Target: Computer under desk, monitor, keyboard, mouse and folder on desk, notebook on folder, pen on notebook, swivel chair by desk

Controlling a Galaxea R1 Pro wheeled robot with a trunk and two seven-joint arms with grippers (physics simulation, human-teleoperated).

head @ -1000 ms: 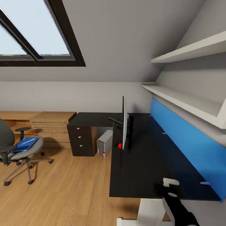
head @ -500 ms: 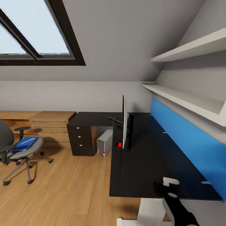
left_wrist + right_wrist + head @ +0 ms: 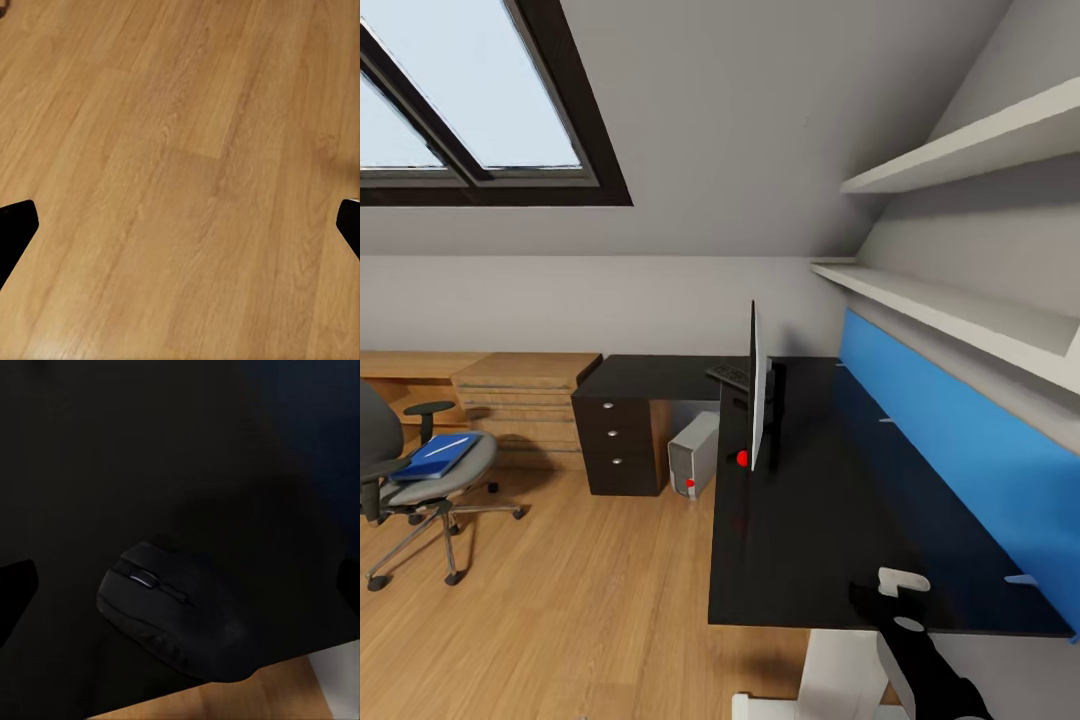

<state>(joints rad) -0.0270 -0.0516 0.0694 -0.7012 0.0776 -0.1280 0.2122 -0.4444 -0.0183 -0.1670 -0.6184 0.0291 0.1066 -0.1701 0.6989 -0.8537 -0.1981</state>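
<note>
Since a second ago the view drifts slightly, sliding the swivel chair (image 3: 415, 480) leftward. Right gripper (image 3: 180, 585) hangs spread apart above the mouse (image 3: 176, 619) on the desk (image 3: 830, 510). Left gripper (image 3: 180, 225) gapes wide above wooden floor (image 3: 180, 150).

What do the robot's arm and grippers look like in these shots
In the head view the right arm is glossy black and rounded, with a small grey disc on it and a white block at the gripper end. In the wrist views, the left gripper's fingers and right gripper's fingers show as plain black wedges.
</note>
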